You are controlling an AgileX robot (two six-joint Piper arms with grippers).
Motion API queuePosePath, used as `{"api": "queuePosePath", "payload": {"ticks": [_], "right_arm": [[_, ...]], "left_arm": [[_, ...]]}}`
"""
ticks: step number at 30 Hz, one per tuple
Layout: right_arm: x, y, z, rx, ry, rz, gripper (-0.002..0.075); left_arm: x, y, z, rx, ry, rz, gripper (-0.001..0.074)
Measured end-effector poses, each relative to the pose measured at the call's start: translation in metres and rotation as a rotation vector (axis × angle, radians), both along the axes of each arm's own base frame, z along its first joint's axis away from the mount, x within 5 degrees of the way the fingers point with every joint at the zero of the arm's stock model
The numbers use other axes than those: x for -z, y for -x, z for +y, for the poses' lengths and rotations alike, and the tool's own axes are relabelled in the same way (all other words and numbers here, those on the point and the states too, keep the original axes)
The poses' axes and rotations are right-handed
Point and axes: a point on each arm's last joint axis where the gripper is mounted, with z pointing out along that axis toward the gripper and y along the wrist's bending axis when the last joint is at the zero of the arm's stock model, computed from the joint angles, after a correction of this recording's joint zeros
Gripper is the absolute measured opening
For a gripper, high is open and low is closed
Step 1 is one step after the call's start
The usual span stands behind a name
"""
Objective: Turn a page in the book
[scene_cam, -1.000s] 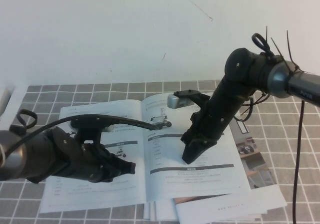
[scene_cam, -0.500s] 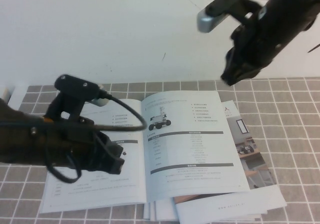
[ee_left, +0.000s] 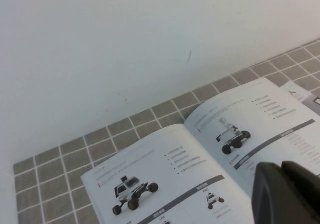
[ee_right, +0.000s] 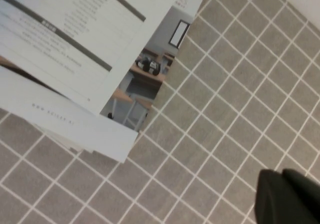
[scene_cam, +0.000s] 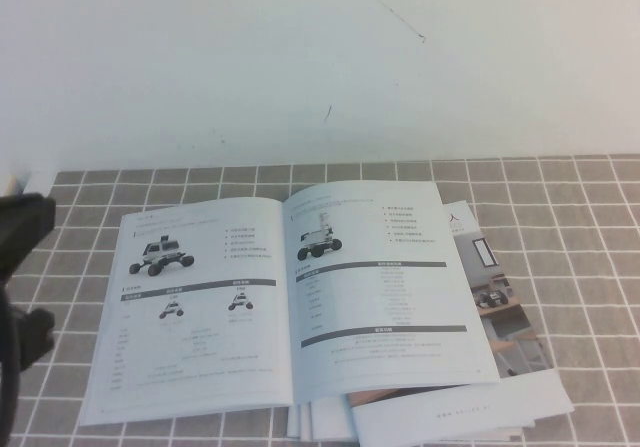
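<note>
The book (scene_cam: 290,302) lies open and flat on the grey tiled cloth. The page (scene_cam: 195,307), with a white rover photo, small thumbnails and a dark-barred table, lies flat as the left leaf. It also shows in the left wrist view (ee_left: 150,184). My left gripper (ee_left: 281,168) is shut and empty, raised to the left of the book. Only a dark part of the left arm (scene_cam: 20,257) shows at the high view's left edge. My right gripper (ee_right: 281,175) is shut and empty, above bare cloth to the right of the book (ee_right: 75,23). It is out of the high view.
A brochure with a room photo (scene_cam: 497,302) sticks out from under the book's right side, also in the right wrist view (ee_right: 145,71). Loose white sheets (scene_cam: 460,412) lie under the book's front right corner. A white wall stands behind the cloth.
Both arms have pulled away from over the book. The right arm rose and left the high view. The left arm withdrew to the left edge. The book lies as before.
</note>
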Motion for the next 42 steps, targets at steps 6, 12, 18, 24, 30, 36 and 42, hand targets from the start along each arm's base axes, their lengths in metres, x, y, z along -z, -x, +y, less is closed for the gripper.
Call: {"api": "queuePosePath", "payload": {"ticks": [6, 12, 18, 24, 30, 36, 42], "right_arm": [[0.039, 0.078, -0.037, 0.038, -0.083, -0.116, -0.0002], [0.088, 0.138, -0.063, 0.083, -0.277, -0.354, -0.0002], [0.124, 0.168, -0.076, 0.083, -0.427, -0.546, -0.0002], [0.139, 0.175, -0.079, 0.114, -0.496, -0.570, -0.0003], [0.153, 0.173, -0.077, 0.135, -0.492, -0.503, -0.0003], [0.156, 0.173, -0.077, 0.138, -0.489, -0.492, -0.0003], [0.156, 0.173, -0.077, 0.139, -0.490, -0.491, -0.0003]], "left_arm": [[0.038, 0.025, 0.011, -0.040, -0.018, -0.082, -0.0004], [0.075, 0.040, 0.019, -0.087, 0.014, -0.195, -0.0004], [0.093, 0.041, 0.021, -0.111, 0.019, -0.232, -0.0004], [0.093, 0.040, 0.022, -0.117, 0.024, -0.247, -0.0004], [0.097, 0.041, 0.021, -0.107, 0.014, -0.210, -0.0004], [0.101, 0.042, 0.019, -0.105, 0.070, -0.142, -0.0004], [0.101, 0.043, 0.016, -0.127, 0.261, -0.075, -0.0004]]}}
